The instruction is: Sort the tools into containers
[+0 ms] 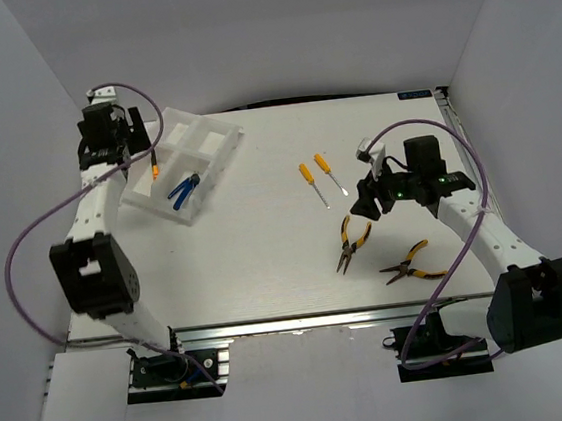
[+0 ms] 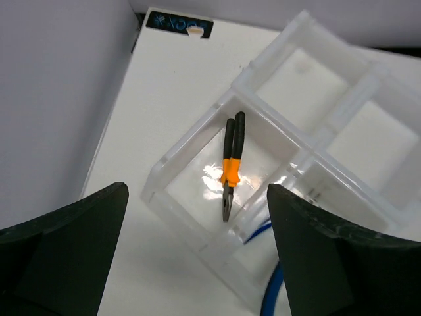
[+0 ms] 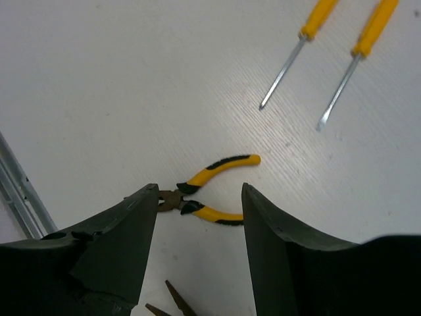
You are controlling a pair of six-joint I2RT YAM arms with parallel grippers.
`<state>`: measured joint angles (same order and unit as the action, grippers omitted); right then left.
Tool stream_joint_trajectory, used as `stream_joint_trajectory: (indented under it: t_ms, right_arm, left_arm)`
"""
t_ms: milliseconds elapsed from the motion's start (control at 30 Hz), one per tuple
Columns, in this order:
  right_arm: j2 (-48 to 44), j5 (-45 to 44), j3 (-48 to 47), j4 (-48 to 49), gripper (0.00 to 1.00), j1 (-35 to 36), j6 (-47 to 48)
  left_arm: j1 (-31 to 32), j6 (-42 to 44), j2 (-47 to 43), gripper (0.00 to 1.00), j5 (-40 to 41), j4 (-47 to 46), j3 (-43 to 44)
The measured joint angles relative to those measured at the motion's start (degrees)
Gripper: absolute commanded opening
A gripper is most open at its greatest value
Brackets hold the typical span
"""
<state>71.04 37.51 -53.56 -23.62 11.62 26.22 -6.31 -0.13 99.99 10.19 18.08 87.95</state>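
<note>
Orange-black pliers (image 2: 230, 168) lie flat in a corner compartment of the white tray (image 2: 260, 62), head toward the L gripper (image 2: 197, 194), clear of the walls. L wrist cam also catches a bit of blue handle in the next compartment. Top cam shows the whole blue pliers (image 1: 184, 186) there, but the orange-black pair is only an orange speck from above. L gripper hangs over the tray, fingers spread wide, nothing btwn them.

R gripper (image 3: 197, 191) hovers w/ fingers apart, pinching nothing. Yellow-black pliers (image 3: 210, 191) lie on the table (image 1: 266, 262) below the gap. R wrist cam gets only the nose tips of the other yellow-black pair (image 3: 179, 304). Top cam shows it whole, closest to the front rail (image 1: 303, 321). First screwdriver (image 3: 317, 20) and second screwdriver (image 3: 375, 27) lie side by side, apart, beyond the pliers.

Tray sits diagonal, one corner near the table's L edge, side wall close by. Broad bare tabletop btwn tray and screwdrivers.
</note>
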Motion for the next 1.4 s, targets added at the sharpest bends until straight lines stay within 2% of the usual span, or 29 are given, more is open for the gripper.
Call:
stream_joint_trajectory:
  t_ms: [167,333,467,767,900,1033,1233,1400]
  right_arm:
    - [1.04,-9.83,0.94,-0.50,0.61,0.02,-8.17]
    - [2.99,-18.73,2.98,-1.19,0.62,0.27,-19.39]
    - [7.49,-23.61,3.13,-2.62,0.60,0.81,-27.61]
    - [13.50,-28.78,5.22,-3.25,0.54,3.88,-38.76]
    - [16.04,-32.08,5.33,-2.99,0.52,3.96,-41.05]
    - [18.94,-33.59,4.35,-3.02,0.49,3.89,-42.59]
    - [21.16,-34.17,2.19,-3.54,0.44,3.87,-43.80]
    - [20.88,-33.63,1.93,-3.08,0.44,3.88,-43.12]
  left_arm:
    - [0.01,-6.01,-23.73,0.98,0.40,-6.47,-18.83]
    - [0.01,-14.66,-39.88,0.98,1.06,-8.60,-35.06]
    - [-0.04,-22.25,-47.76,0.89,-2.65,-8.14,-42.64]
    - [1.77,-35.22,-60.55,0.89,-13.31,-7.62,-56.01]
    - [7.74,-38.99,-61.86,0.88,-13.59,-8.18,-56.98]
    - [19.27,-42.84,-60.73,0.88,-9.42,-10.83,-58.40]
    - [39.66,-45.91,-48.84,0.88,-0.19,-16.17,-58.13]
    - [45.82,-46.65,-39.92,0.88,3.53,-18.82,-56.54]
